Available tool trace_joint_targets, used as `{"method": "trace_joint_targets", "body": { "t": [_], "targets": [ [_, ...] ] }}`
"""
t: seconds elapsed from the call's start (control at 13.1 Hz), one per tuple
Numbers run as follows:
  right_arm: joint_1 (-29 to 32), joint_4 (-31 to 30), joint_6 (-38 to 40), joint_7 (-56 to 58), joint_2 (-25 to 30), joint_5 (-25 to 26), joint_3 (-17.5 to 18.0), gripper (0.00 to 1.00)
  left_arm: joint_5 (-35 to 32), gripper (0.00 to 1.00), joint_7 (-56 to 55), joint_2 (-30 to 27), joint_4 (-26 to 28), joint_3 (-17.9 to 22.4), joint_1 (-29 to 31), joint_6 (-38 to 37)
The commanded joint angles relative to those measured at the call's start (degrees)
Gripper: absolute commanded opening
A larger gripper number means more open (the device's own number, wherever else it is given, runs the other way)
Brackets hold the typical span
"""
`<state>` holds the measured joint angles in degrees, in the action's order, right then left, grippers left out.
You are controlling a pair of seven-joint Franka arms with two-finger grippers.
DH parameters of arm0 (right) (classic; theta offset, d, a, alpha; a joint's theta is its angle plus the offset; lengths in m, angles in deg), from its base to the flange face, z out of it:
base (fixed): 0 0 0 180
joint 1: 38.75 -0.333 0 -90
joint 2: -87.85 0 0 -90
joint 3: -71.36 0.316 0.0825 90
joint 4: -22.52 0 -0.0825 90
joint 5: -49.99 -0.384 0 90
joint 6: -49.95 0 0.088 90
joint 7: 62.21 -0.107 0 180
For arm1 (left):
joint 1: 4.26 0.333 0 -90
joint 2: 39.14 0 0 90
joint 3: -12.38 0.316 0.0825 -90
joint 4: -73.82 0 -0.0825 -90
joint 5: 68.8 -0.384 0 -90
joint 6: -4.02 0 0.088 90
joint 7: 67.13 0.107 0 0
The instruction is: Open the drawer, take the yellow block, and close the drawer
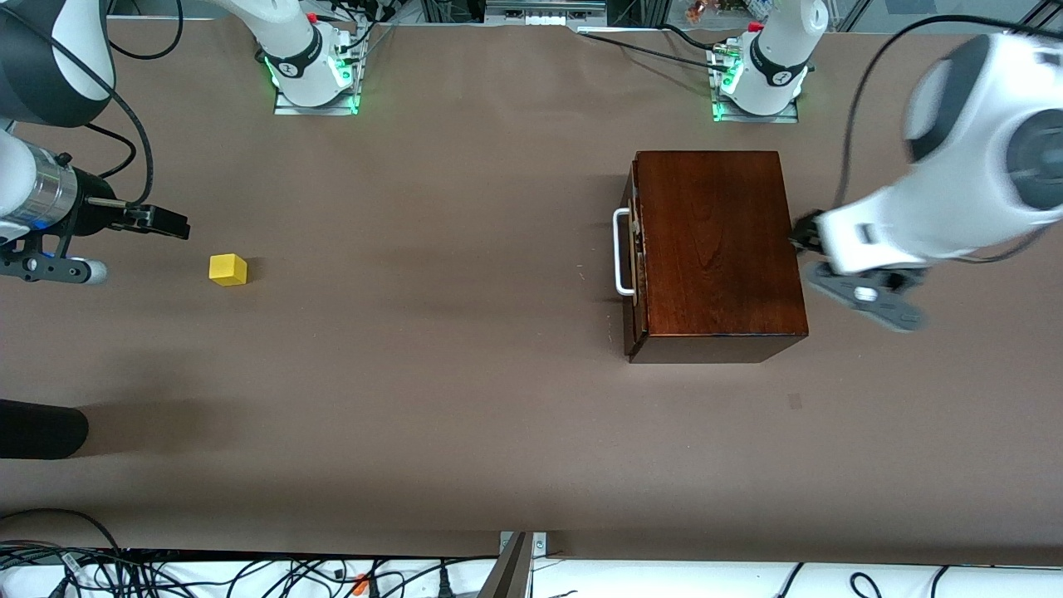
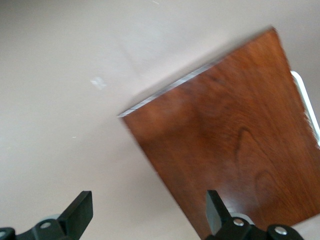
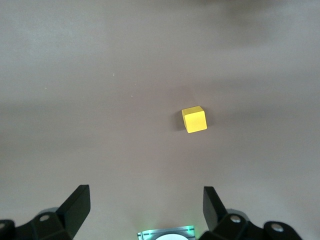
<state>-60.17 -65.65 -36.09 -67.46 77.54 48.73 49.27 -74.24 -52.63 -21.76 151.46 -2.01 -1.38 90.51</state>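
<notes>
The dark mahogany box stands toward the left arm's end of the table. Its drawer is pushed in, with the white bar handle facing the right arm's end. The yellow block lies on the bare table toward the right arm's end, outside the drawer. My left gripper is open and empty, over the box edge away from the handle; the left wrist view shows its gripper, the box top and the handle. My right gripper is open and empty above the table beside the block; its gripper also shows in the right wrist view.
The brown table is wide between block and box. A dark rounded object juts in at the table edge at the right arm's end, nearer the front camera than the block. Cables hang along the front edge.
</notes>
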Motion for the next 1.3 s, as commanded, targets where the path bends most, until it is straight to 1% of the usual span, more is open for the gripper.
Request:
{"method": "trace_joint_targets", "body": {
  "t": [0.0,0.08,0.15,0.23,0.31,0.38,0.46,0.61,0.92,1.22],
  "targets": [
    [13.9,-0.59,-0.52,-0.81,3.1,3.1,15.18,1.0,6.56,1.0,-5.41,-8.55,7.83,9.53,-3.4,4.81],
    [17.86,-0.59,-0.61,-0.81,3.28,3.11,18.81,1.0,7.89,1.0,-9.71,-12.15,11.44,12.0,-3.83,6.74],
    [21.56,-0.59,-1.14,-0.72,3.45,3.11,22.32,1.0,7.73,1.0,-14.62,-15.85,15.13,13.59,-4.71,8.94],
    [24.29,-0.68,-1.58,-0.72,3.89,3.11,25.05,1.0,7.64,1.0,-18.93,-19.62,18.56,14.04,-4.8,10.7],
    [26.15,-0.68,-1.58,-0.72,4.07,3.11,26.91,1.0,7.38,1.0,-21.5,-22.1,20.85,14.04,-4.81,11.85],
    [26.95,-0.68,-1.58,-0.72,4.33,3.11,27.62,1.0,7.2,1.0,-22.22,-22.47,21.14,13.96,-4.81,11.6],
    [26.96,-0.77,-1.58,-0.72,4.51,3.11,27.63,1.0,6.94,1.0,-22.14,-22.04,20.97,13.43,-4.81,10.9],
    [26.87,-0.77,-1.67,-0.72,4.95,3.02,27.54,1.0,6.94,1.0,-18.91,-21.24,20.44,13.78,-4.02,10.1],
    [26.87,-0.68,-1.67,-0.72,5.04,2.5,27.54,1.0,6.94,1.0,-18.63,-20.72,20.09,14.04,-3.49,9.67],
    [26.87,-0.86,-1.94,-0.46,4.95,2.23,27.54,1.0,6.94,1.0,-18.71,-19.23,17.63,13.78,-3.49,6.59]
  ]
}}
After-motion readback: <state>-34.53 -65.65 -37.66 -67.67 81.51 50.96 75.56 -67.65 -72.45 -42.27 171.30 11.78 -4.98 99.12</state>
